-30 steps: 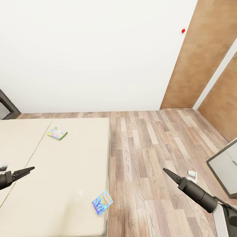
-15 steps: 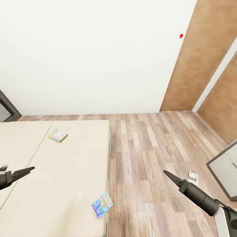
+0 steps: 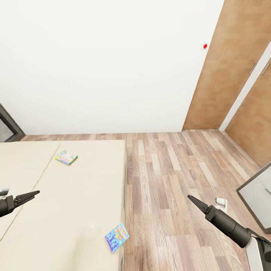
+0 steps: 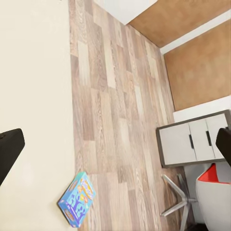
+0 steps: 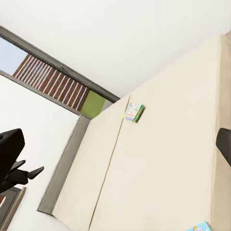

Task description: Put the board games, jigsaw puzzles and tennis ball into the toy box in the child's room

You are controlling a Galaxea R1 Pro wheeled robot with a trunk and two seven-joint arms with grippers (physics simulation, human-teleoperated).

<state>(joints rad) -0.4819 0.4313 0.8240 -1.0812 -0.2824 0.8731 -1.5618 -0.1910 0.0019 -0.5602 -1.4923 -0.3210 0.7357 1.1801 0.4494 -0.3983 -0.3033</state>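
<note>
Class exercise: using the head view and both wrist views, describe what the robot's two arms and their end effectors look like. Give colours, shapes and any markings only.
Both arms are dark grey to black. The left end effector ends in thin, pointed black fingers on a rounded dark body. The right end effector tapers to a point from a smooth dark cylinder, which joins a white, dark-edged arm segment lower down. No cables or markings are visible. In the wrist views the fingers appear as blunt black shapes.

Two board games on bed (image 3: 75, 195): one (image 3: 66, 157) far side, one (image 3: 117, 237) at near right edge; cabinet (image 3: 258, 195) far right.

Even, bright light is filling the sharp render, casting almost no shadows, with walls running straight to the edges.
</note>
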